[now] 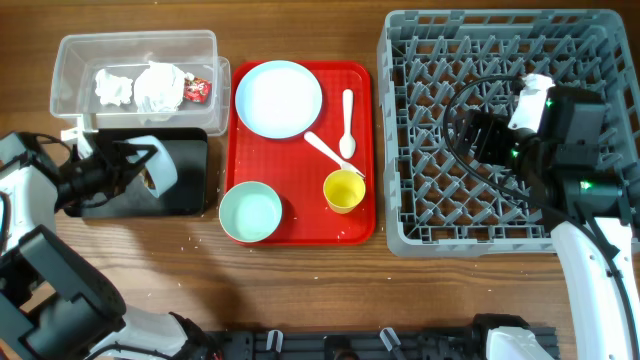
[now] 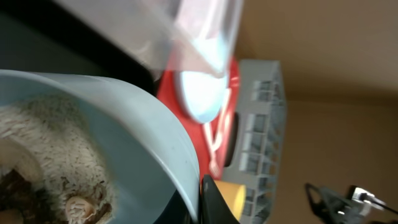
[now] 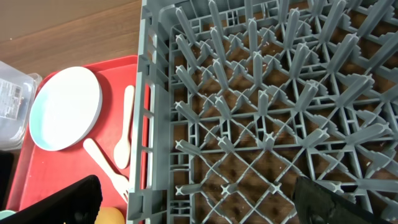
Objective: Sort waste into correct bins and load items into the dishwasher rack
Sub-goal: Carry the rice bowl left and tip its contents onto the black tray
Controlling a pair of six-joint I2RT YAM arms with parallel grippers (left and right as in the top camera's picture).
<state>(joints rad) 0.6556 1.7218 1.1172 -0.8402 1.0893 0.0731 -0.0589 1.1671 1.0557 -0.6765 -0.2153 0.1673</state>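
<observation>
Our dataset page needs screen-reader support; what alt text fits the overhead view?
The left arm holds a small bowl over a black tray, beside a clear tub of napkins. A red tray carries a plate, green bowl, yellow cup, spoon and fork; the right arm hovers over a grey rack.

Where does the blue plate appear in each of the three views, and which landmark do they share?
Overhead: the plate lies at the upper left of the red tray.
Left wrist: the plate is a tilted oval at centre, partly behind the tub.
Right wrist: the plate is at the left, mid-height.
Shared landmark: the red tray under it.
</observation>
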